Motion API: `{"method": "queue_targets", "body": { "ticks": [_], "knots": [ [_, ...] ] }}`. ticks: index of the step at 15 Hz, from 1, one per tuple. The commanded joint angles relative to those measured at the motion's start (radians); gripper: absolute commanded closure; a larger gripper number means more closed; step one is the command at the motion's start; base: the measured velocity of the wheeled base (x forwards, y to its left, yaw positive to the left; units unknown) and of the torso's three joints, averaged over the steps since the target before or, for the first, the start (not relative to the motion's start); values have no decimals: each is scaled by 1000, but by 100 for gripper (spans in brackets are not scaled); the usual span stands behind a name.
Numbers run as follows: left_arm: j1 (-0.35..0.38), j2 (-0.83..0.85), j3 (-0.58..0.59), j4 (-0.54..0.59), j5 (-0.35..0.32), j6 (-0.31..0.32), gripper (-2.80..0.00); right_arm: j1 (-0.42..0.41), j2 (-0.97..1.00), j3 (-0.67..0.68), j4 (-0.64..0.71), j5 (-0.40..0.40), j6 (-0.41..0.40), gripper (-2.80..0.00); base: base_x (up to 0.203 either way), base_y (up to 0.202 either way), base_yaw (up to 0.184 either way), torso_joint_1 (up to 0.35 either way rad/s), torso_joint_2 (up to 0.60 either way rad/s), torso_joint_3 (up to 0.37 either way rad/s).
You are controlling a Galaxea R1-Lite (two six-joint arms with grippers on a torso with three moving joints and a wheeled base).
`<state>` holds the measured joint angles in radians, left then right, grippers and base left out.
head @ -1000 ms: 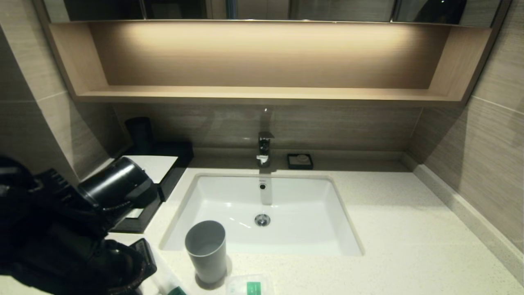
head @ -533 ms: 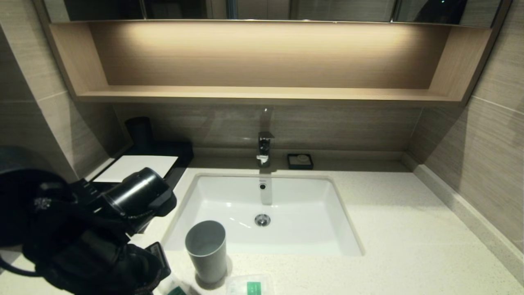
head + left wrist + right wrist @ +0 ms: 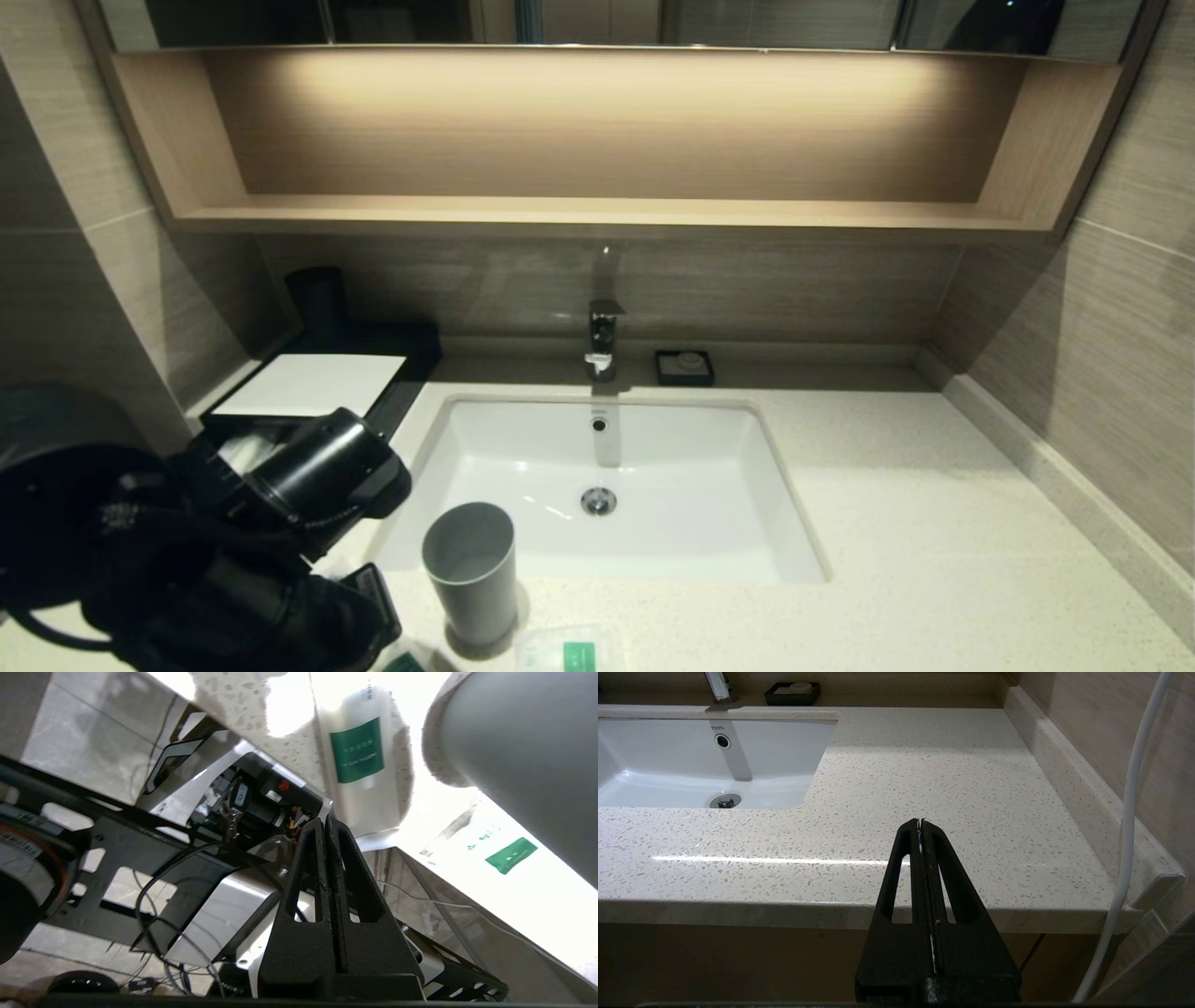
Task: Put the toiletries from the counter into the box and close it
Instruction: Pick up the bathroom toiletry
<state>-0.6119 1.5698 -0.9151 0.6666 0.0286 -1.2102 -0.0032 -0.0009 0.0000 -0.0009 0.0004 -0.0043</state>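
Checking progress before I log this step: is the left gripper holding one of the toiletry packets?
No: in the left wrist view the left gripper is shut on nothing, and the green-labelled packet lies on the counter beyond its tips.

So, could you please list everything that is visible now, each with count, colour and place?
counter: one, cream speckled, across the front
sink: one, white, set into the counter
tap: one, chrome, behind the sink
soap dish: one, black, right of the tap
box: one, black with white top, back left of the sink
dark cup: one, black, behind the box
tumbler: one, grey, upright before the sink
toiletries: two packets seen, translucent white with green labels, at the counter's front edge by the tumbler
shelf: one, light wood, above the tap
left gripper: shut, empty, near the long packet
right gripper: shut, parked before the counter's right part
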Motion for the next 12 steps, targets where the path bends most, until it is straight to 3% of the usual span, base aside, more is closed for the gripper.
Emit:
{"method": "queue_targets", "body": {
  "ticks": [1,7,12],
  "knots": [
    [-5,10,15,-4,-2,-8,0,0,1,2,-1,0,0,0,0,0,0,0,0,0],
    [-6,27,24,-24,-9,-9,0,0,1,2,-1,1,0,0,0,0,0,0,0,0],
    [-12,16,72,-110,-9,-9,0,0,1,2,-1,1,0,0,0,0,0,0,0,0]
  ]
}}
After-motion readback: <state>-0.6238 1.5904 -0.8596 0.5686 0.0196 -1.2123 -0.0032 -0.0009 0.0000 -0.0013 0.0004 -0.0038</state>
